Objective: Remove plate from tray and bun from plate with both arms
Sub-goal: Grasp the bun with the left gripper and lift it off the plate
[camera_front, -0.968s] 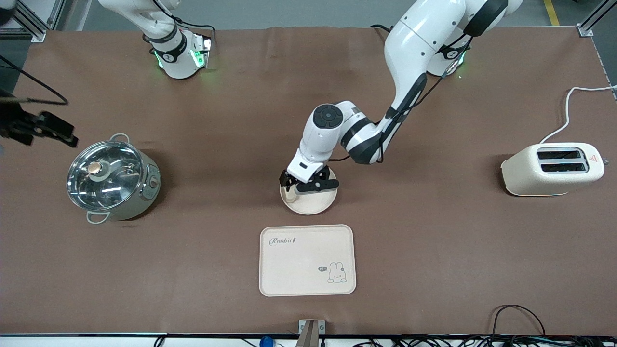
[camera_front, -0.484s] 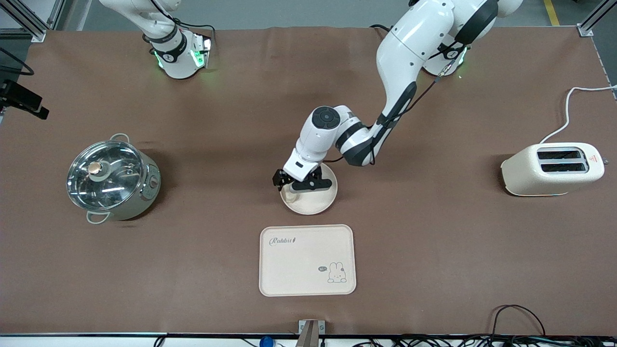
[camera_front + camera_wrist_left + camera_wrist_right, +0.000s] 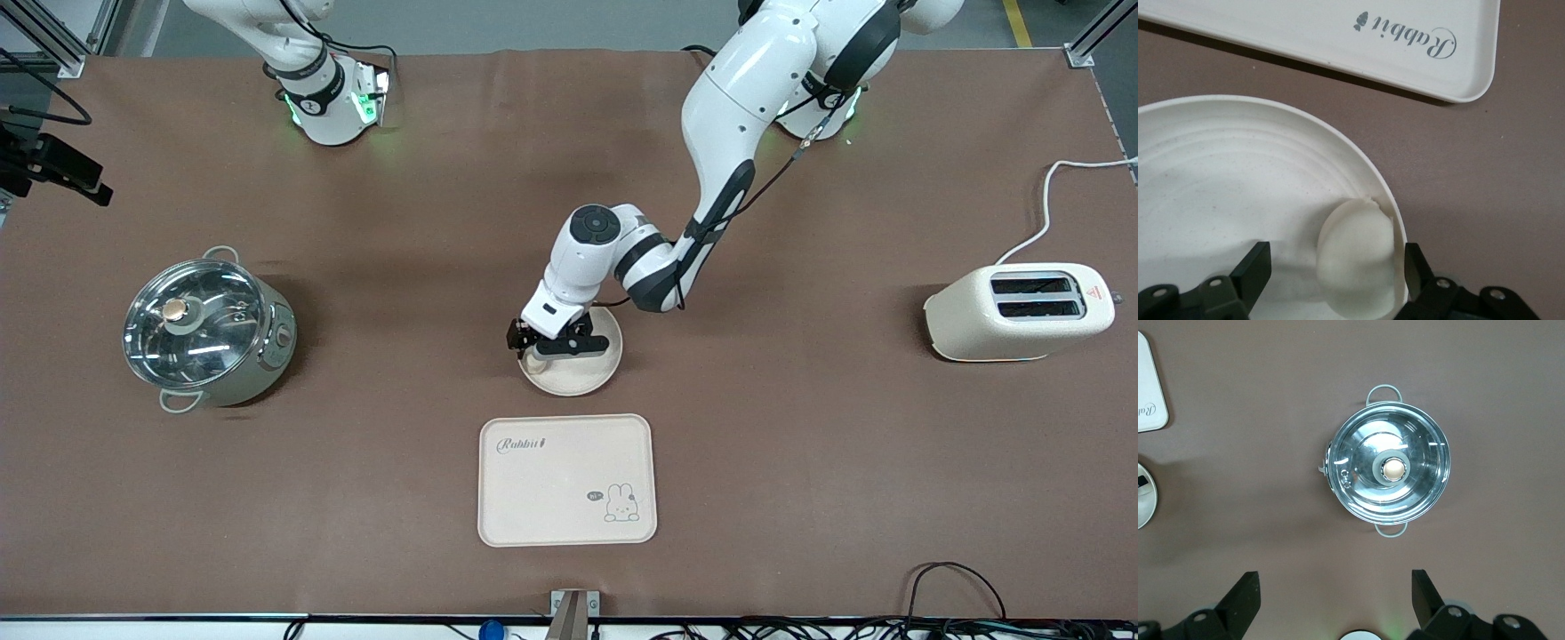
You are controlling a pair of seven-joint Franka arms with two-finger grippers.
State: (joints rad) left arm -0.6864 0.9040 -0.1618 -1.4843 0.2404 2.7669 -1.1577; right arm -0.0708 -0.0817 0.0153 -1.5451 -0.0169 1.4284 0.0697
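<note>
The round cream plate (image 3: 582,372) lies mid-table, just farther from the front camera than the tray. The small pale bun (image 3: 532,359) rests in it against the rim toward the right arm's end, and also shows in the left wrist view (image 3: 1358,260) on the plate (image 3: 1231,173). My left gripper (image 3: 540,342) is low over that edge of the plate. It is open (image 3: 1333,270) with the bun between the jaws, one finger over the plate and the other outside the rim. My right gripper (image 3: 62,169) waits high up, open and empty (image 3: 1333,593), over the table near the pot.
A rectangular cream rabbit tray (image 3: 567,480) lies nearer the camera than the plate; its corner shows in the left wrist view (image 3: 1338,33). A lidded steel pot (image 3: 206,331) stands toward the right arm's end (image 3: 1388,470). A cream toaster (image 3: 1018,311) stands toward the left arm's end.
My left gripper has shifted toward the right arm's end of the plate and come down around the bun. My right gripper has moved farther from the pot at the view's edge.
</note>
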